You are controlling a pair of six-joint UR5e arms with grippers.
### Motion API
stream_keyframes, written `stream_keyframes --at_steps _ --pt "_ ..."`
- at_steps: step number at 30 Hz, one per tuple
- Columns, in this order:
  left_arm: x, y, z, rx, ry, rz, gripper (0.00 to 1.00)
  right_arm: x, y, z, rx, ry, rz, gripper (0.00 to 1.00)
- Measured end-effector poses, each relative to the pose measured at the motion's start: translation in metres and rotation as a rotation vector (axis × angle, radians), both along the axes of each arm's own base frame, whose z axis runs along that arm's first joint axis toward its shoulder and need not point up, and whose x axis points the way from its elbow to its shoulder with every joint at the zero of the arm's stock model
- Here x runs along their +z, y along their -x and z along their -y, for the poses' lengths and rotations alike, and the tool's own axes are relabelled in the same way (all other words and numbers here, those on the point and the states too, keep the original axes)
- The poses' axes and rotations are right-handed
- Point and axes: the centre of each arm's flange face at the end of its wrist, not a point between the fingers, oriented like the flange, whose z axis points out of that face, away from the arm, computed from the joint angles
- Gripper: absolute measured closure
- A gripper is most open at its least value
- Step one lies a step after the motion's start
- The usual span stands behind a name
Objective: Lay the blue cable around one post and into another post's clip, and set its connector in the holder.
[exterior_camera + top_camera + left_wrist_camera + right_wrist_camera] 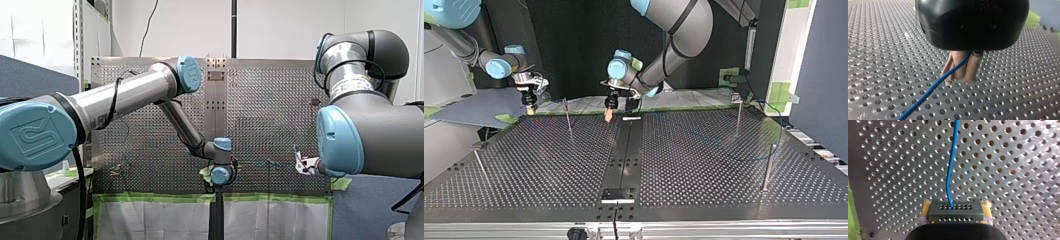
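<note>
Jaws of my left arm are pressed together on the blue cable (933, 87), which is pinched between beige pads (973, 70) and trails away just above the perforated metal surface (885, 50). Jaws of my right arm are clamped on the cable's connector (955, 213), a small dark block with rows of holes. Yellow pads (926, 208) grip its two short ends, and the cable leaves its face and runs off over the surface.

In the top view both arms work at the far edge of the surface, my right at the view's left and my left near the middle. A faint blue loop lies at that view's right near two thin upright posts (738, 117) (768, 167). Whether it passes around either one is too faint to tell. A small black block (618, 195) sits at the near edge and may be the holder.

The cable looks thin, light and limp, so it will likely sag and slip through a loose grip. It seems best pinched close to whichever post it is being led to. The connector is rigid and better held by its flat sides, as it is here, sparing the joint where the wire enters.
</note>
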Motion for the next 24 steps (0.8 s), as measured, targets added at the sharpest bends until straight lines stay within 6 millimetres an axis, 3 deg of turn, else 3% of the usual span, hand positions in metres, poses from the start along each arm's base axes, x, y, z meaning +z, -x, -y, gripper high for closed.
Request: stream_keyframes --at_steps 8,24 --pt "-0.001 -0.004 -0.005 0.005 -0.006 -0.008 0.96 -0.018 -0.002 0.003 0.008 -0.042 -0.033 1.0" --pt "-0.001 -0.012 -0.014 0.02 -0.007 -0.009 0.96 -0.013 -0.003 0.013 0.009 -0.046 -0.033 1.0"
